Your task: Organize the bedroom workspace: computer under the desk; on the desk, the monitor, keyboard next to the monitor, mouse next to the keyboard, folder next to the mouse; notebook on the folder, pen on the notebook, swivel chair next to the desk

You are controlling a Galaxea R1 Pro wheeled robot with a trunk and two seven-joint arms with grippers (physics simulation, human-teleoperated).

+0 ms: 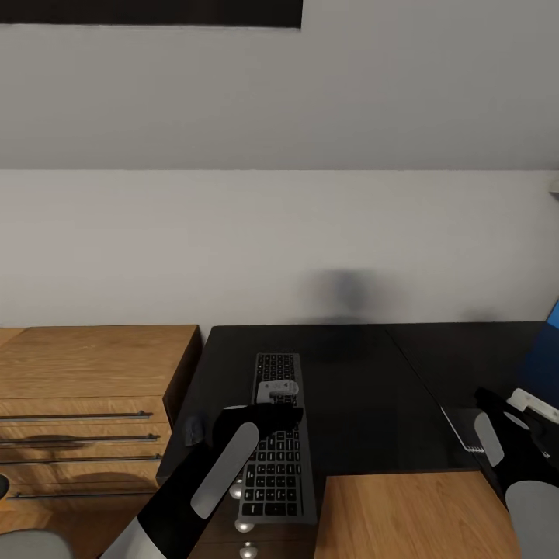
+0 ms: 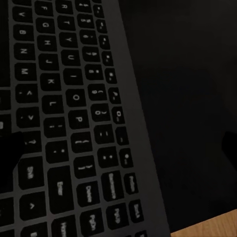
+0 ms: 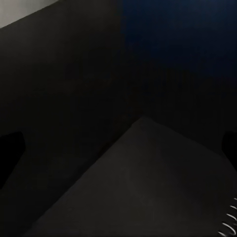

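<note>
Head view: left fingers (image 1: 273, 413) spread wide above keyboard (image 1: 277, 439) | keyboard overhung table (image 1: 365, 404) edge, could tip | right fingers' state: cannot tell.

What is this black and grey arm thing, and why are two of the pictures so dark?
It is a robot in a computer simulation, with two arms. The big picture comes from a camera on its head, looking down at a black desk. A keyboard lies there, and the left arm reaches over it. The left gripper is its hand.

The dark pictures come from small cameras near each hand. The left one is very close to the keyboard's keys. The right one looks at a dark grey notebook with a wire spiral, lying on the desk.

The wooden drawer unit stands beside the desk. I cannot tell if either hand is holding anything.
</note>
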